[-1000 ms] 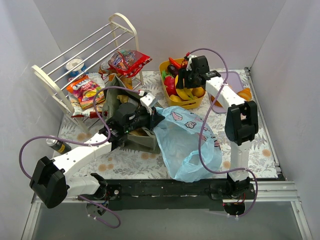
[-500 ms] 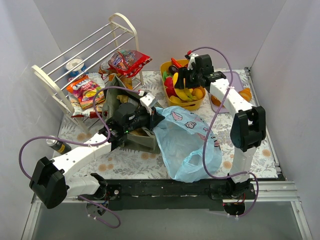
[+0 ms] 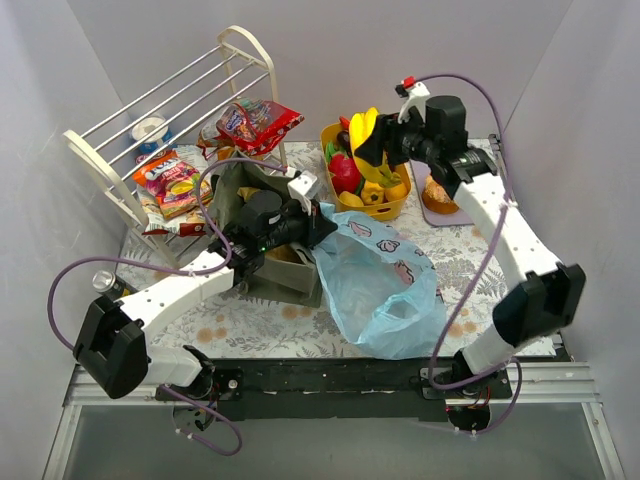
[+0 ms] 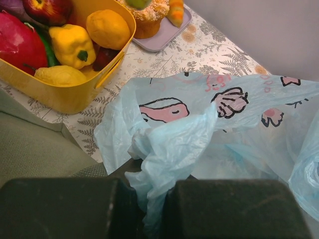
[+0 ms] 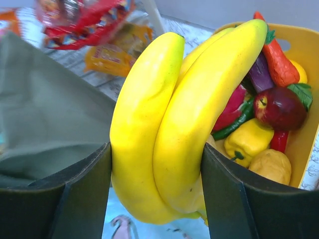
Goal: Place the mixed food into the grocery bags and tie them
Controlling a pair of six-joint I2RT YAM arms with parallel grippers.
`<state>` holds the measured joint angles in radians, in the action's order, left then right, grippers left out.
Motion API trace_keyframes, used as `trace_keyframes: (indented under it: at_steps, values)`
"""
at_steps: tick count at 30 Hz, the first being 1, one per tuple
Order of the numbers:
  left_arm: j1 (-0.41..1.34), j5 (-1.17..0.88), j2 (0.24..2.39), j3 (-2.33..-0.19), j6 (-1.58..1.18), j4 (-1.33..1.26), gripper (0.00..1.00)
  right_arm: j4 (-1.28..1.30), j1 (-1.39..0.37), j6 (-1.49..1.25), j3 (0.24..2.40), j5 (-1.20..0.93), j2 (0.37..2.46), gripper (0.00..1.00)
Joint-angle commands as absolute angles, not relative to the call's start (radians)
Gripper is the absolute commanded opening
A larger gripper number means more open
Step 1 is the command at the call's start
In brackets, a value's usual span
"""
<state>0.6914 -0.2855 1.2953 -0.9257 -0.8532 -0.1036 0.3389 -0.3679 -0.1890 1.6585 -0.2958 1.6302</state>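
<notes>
My right gripper [image 3: 373,150] [image 5: 157,189] is shut on a bunch of yellow bananas [image 3: 366,125] [image 5: 174,114] and holds it in the air above the yellow tub [image 3: 390,208] [image 5: 305,149]. More toy fruit and vegetables [image 3: 346,172] [image 5: 259,129] lie in that tub. My left gripper [image 3: 320,225] [image 4: 154,211] is shut on a bunched edge of the light-blue bag [image 3: 385,290] [image 4: 209,119], which spreads across the table's middle. The olive-green tote [image 3: 238,190] [image 4: 30,149] [image 5: 45,114] stands under my left wrist. Snack packets [image 3: 258,122] lie by the rack.
A white wire rack [image 3: 150,100] fills the back left, with more packets [image 3: 170,180] beneath it. A purple tray [image 3: 440,208] [image 4: 167,35] with a bread roll lies right of the tub. A can [image 3: 100,283] lies at the left edge.
My right gripper has lifted the bananas out of the tub, and its arm has swung out to the right. My left gripper has moved slightly back and right, pulling the bag's edge along.
</notes>
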Motion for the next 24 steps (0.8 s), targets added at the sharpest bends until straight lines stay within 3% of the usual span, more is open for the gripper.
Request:
trace_keyframes:
  at_steps: [1, 16, 24]
  values:
    - [0.676, -0.290, 1.310, -0.974, -0.890, -0.055, 0.00, 0.164, -0.371, -0.253, 1.518, -0.393, 1.403, 0.33]
    - [0.676, -0.235, 1.448, -1.127, -0.891, -0.018, 0.00, 0.009, -0.555, -0.520, 1.000, -0.411, 0.974, 0.27]
    - [0.669, -0.175, 1.439, -1.115, -0.867, -0.028, 0.00, 0.205, -0.664, -0.528, 0.902, -0.344, 0.925, 0.27]
